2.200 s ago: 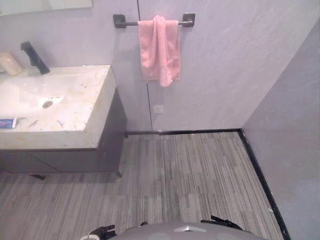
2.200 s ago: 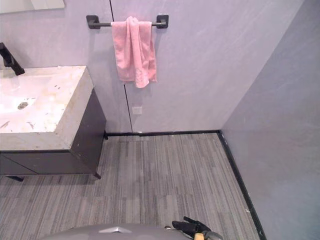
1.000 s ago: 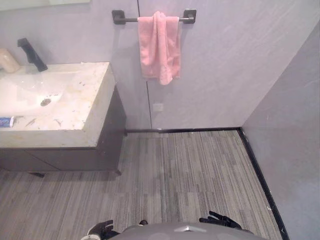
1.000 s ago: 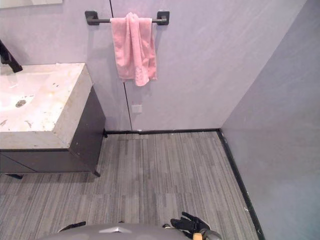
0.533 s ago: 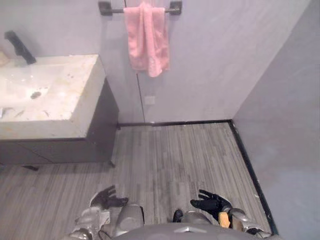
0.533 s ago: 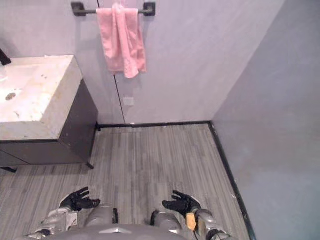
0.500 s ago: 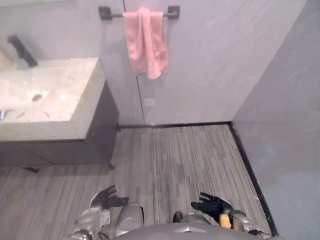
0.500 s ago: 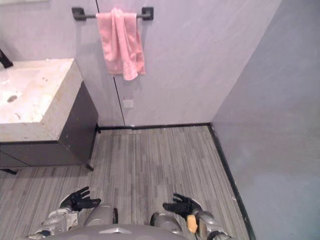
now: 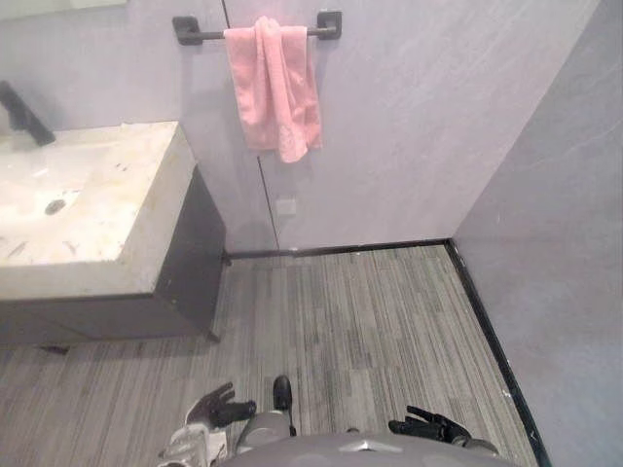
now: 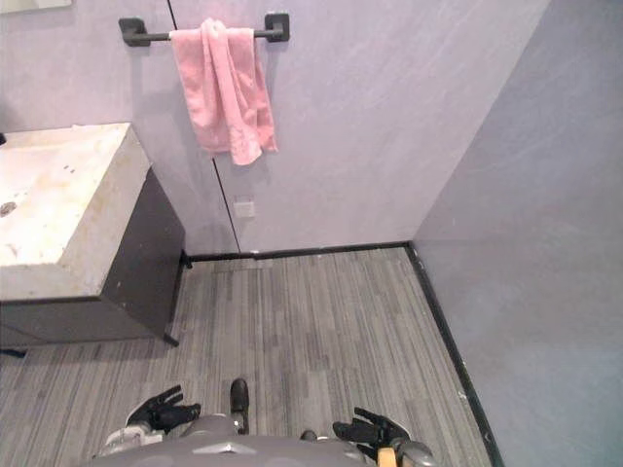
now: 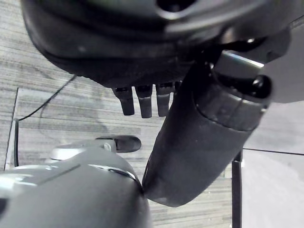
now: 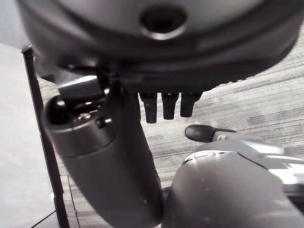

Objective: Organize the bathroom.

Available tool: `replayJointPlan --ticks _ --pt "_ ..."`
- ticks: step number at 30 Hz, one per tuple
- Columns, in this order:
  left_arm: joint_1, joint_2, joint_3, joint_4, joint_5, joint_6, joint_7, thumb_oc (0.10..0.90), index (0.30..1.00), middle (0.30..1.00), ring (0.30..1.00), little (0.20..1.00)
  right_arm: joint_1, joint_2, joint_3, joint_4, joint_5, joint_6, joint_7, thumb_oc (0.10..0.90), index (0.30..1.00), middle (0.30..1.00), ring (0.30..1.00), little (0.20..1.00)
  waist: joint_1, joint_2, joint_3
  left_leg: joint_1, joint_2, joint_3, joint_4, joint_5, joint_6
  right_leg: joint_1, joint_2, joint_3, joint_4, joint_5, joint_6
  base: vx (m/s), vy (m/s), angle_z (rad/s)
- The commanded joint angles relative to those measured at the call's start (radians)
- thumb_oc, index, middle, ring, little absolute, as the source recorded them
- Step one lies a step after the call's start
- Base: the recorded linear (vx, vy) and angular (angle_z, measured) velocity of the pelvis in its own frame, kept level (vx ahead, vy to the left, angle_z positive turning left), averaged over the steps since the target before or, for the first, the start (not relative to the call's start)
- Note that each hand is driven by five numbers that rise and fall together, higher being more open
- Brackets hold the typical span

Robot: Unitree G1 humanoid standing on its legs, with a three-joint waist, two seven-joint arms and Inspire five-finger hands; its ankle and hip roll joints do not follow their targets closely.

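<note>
Pink terry towel (image 9: 277, 88) draped over a dark metal wall rail (image 9: 200, 33), straight ahead and high up from both hands, well apart from either. Long axis of the cloth vertical, falling from the rail; rail itself horizontal along the pale grey wall (image 9: 419, 126). Hung bunched and uneven: gathered into a thick fold at the rail, one side dropping lower than the other, ragged bottom edge, crowded toward the right-hand bracket (image 9: 329, 23) with bare rail left over toward the vanity.

Left hand (image 9: 216, 408) low at the bottom of the head view, over the grey striped plank floor (image 9: 370, 311), fingers (image 11: 144, 100) relaxed and spread, empty. Right hand (image 10: 372, 429) equally low on the other side, fingers (image 12: 170, 105) likewise loose and straight, nothing held. Neither raised toward the wall.

Judging by position, left hand slightly nearer in line, the towel sitting a little to the left of centre ahead; still a long upward and forward reach for either, likely needing a step closer first.

White stone-look basin worktop (image 9: 146, 224) on a dark cabinet (image 9: 195, 263) to the left, beside the rail, with a black tap (image 9: 23, 115) at its back. Probable first job: spreading or squaring the towel on the rail.
</note>
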Motion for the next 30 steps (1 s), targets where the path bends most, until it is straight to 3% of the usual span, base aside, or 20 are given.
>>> replayJointPlan --ticks 1,2,3,5,7,9,11,12,13,14,22,26,29,30 --pt "0.052 0.052 -0.032 -0.006 0.028 0.018 -0.002 0.800 0.900 0.900 0.900 0.900 0.018 0.025 0.034 -0.018 -0.055 -0.024 0.009 0.800 0.900 0.900 0.900 0.900 0.020 -0.027 -0.002 -0.041 -0.080 -0.049 0.013 -0.065 0.079 -0.043 -0.112 0.025 0.330 -0.034 0.113 0.19 0.226 -0.02" --pt "0.035 0.058 -0.044 -0.008 0.046 0.017 0.003 0.800 0.900 0.900 0.900 0.900 0.018 0.029 0.029 -0.024 -0.030 -0.019 0.001 0.800 0.900 0.900 0.900 0.900 0.019 -0.029 0.000 -0.033 -0.102 -0.066 0.021 -0.075 0.102 -0.099 -0.140 0.028 0.496 0.039 0.129 0.21 0.247 0.05" --pt "0.033 0.059 -0.045 -0.009 0.048 0.016 0.003 0.800 0.900 0.900 0.900 0.900 0.018 0.030 0.028 -0.025 -0.030 -0.018 0.000 0.800 0.900 0.900 0.900 0.900 0.019 -0.031 0.000 -0.032 -0.106 -0.067 0.023 -0.077 0.105 -0.108 -0.147 0.031 0.522 0.051 0.131 0.19 0.207 0.25" --pt "0.016 0.070 -0.057 -0.016 0.067 0.008 0.003 0.800 0.900 0.900 0.900 0.900 0.020 0.025 0.031 -0.034 -0.018 -0.018 -0.001 0.800 0.900 0.900 0.900 0.900 0.009 -0.026 0.006 -0.009 -0.119 -0.087 0.028 -0.096 0.120 -0.194 -0.153 0.064 0.700 0.119 0.135 0.15 0.145 0.47" --pt "-0.009 0.075 -0.083 -0.024 0.074 0.009 0.011 0.800 0.900 0.900 0.900 0.900 0.011 0.016 0.038 -0.034 0.004 -0.017 0.001 0.800 0.900 0.900 0.900 0.900 0.001 -0.019 0.012 0.017 -0.120 -0.107 0.021 -0.099 0.122 -0.255 -0.157 0.060 0.719 0.115 0.122 0.19 0.077 0.86" --pt "-0.031 0.082 -0.095 -0.034 0.048 -0.001 0.019 0.800 0.900 0.900 0.900 0.900 -0.009 0.012 0.053 -0.043 -0.002 -0.017 0.003 0.800 0.900 0.900 0.900 0.900 -0.001 -0.014 0.017 0.043 -0.100 -0.102 0.006 -0.090 0.099 -0.254 -0.164 0.035 0.506 0.076 0.110 0.20 -0.037 0.86" --pt "-0.038 0.088 -0.097 -0.039 0.047 -0.013 0.021 0.800 0.900 0.900 0.900 0.900 -0.014 0.011 0.061 -0.052 -0.001 -0.017 0.003 0.800 0.900 0.900 0.900 0.900 -0.001 -0.018 0.016 0.049 -0.091 -0.098 0.003 -0.091 0.089 -0.248 -0.155 0.031 0.389 0.064 0.111 0.11 -0.162 0.24" --pt "-0.042 0.098 -0.107 -0.046 0.039 -0.034 0.028 0.800 0.900 0.900 0.900 0.900 -0.018 0.010 0.074 -0.062 0.014 -0.028 0.006 0.800 0.900 0.900 0.900 0.900 -0.007 -0.042 0.018 0.062 -0.094 -0.086 0.003 -0.113 0.078 -0.264 -0.143 0.026 0.144 0.128 0.139 0.12 -0.216 0.10" --pt "-0.042 0.099 -0.107 -0.046 0.039 -0.036 0.030 0.800 0.900 0.900 0.900 0.900 -0.019 0.010 0.076 -0.062 0.017 -0.030 0.007 0.800 0.900 0.900 0.900 0.900 -0.008 -0.044 0.020 0.065 -0.093 -0.084 0.003 -0.117 0.078 -0.265 -0.141 0.025 0.130 0.138 0.142 0.14 -0.289 -0.04" --pt "-0.027 0.111 -0.103 -0.060 0.058 -0.057 0.046 0.800 0.900 0.900 0.900 0.900 -0.025 0.011 0.084 -0.082 0.024 -0.022 0.020 0.800 0.900 0.900 0.900 0.900 -0.008 -0.061 0.025 0.086 -0.091 -0.072 0.003 -0.148 0.082 -0.310 -0.139 0.013 0.139 0.185 0.152 0.08 -0.170 -0.16" --pt "-0.025 0.102 -0.096 -0.052 0.082 -0.073 0.046 0.800 0.900 0.900 0.900 0.900 -0.018 0.005 0.084 -0.090 0.038 -0.010 0.034 0.800 0.900 0.900 0.900 0.900 -0.021 -0.078 -0.017 0.114 -0.061 -0.080 0.003 -0.147 0.059 -0.197 -0.103 0.025 0.032 0.137 0.129 0.15 -0.136 0.10" --pt "-0.028 0.102 -0.088 -0.071 0.049 -0.111 0.021 0.800 0.900 0.900 0.900 0.900 0.002 0.003 0.083 -0.120 0.035 -0.098 -0.001 0.800 0.900 0.900 0.900 0.900 -0.044 -0.075 -0.040 0.138 -0.029 -0.039 0.011 -0.152 0.038 -0.155 -0.097 0.023 0.018 0.111 0.115 0.14 -0.123 -0.10" --pt "-0.035 0.103 -0.103 -0.147 0.020 -0.122 0.021 0.800 0.900 0.900 0.900 0.900 0.010 -0.019 0.092 -0.222 0.037 -0.143 -0.049 0.800 0.900 0.900 0.900 0.900 -0.061 -0.081 -0.028 0.105 -0.005 -0.014 0.127 -0.176 0.024 -0.157 -0.104 0.030 0.036 0.102 0.101 0.03 -0.110 0.01" --pt "-0.035 0.107 -0.097 -0.192 0.002 -0.123 0.024 0.800 0.900 0.900 0.900 0.900 0.016 -0.035 0.091 -0.298 0.030 -0.148 -0.074 0.800 0.900 0.900 0.900 0.900 -0.068 -0.086 -0.018 0.079 0.008 -0.003 0.215 -0.177 0.017 -0.157 -0.106 0.035 0.040 0.100 0.090 0.01 -0.110 -0.01"
